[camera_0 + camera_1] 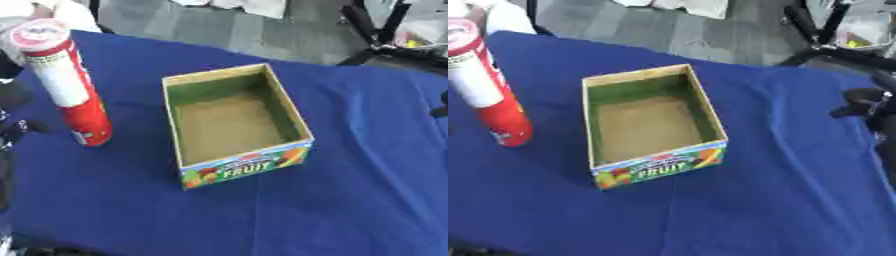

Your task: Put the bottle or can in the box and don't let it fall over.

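A tall red and white can with a pale lid stands upright on the blue tablecloth, left of the box and apart from it. The open cardboard box, with green inner walls and a colourful "FRUIT" print on its near side, sits in the middle with nothing inside. My left hand shows as dark parts at the left edge, just left of the can's lower half and not touching it. My right hand is at the right edge, well away from the box.
Beyond the table's far edge is grey floor with black stand legs at the upper right and white things at the top. Bare cloth lies in front of the box and to its right.
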You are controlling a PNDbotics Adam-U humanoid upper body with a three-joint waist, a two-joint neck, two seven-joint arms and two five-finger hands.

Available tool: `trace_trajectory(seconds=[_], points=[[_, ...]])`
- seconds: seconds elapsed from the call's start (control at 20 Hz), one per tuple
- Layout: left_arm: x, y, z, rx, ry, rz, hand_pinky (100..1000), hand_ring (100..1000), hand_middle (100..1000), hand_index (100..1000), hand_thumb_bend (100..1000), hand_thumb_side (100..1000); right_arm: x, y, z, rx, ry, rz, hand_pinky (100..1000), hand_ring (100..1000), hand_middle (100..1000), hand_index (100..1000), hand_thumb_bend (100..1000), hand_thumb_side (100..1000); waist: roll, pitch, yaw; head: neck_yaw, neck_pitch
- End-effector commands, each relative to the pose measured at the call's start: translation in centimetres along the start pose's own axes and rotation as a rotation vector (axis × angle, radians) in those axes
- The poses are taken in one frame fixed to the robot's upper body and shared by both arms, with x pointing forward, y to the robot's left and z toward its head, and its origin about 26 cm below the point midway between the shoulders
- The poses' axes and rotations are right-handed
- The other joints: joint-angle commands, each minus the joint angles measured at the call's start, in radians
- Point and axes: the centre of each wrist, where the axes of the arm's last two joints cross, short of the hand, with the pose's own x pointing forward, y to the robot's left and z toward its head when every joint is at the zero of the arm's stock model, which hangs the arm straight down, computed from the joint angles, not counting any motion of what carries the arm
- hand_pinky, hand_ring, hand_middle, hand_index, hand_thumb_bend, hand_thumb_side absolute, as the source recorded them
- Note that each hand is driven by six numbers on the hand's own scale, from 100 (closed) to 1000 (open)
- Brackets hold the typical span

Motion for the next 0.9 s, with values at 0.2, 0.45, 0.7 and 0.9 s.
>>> trace_trajectory(seconds=[0.2,0.45,0.7,0.9], points=[[1.7,2.3,-2.0,-0.023,-0.136,-0.172,586,835,784,746,100,651,0.7,-0.5,-0.3,0.016,-0.012,0.03,1000,689,757,956,100,657,0.007,-0.01,0.005,-0.004,0.011],[4.3,4.2,-5.9,-0.041,-0.265,-0.462,698,857,817,788,100,561,0.6,-0.5,0.0,0.022,0.003,0.032,1000,687,755,956,100,658,0.017,-0.017,0.008,-0.007,0.021],[6.7,4.5,-9.1,-0.103,-0.266,-0.704,847,927,916,866,100,581,0.5,-0.5,0.2,0.028,0.012,0.031,1000,685,754,956,100,658,0.023,-0.025,0.005,-0.003,0.029],[8.4,4.8,-10.8,-0.184,-0.153,-0.962,827,927,918,873,100,652,0.5,-0.5,0.4,0.033,0.02,0.032,1000,684,753,956,100,659,0.025,-0.03,0.003,0.002,0.031]])
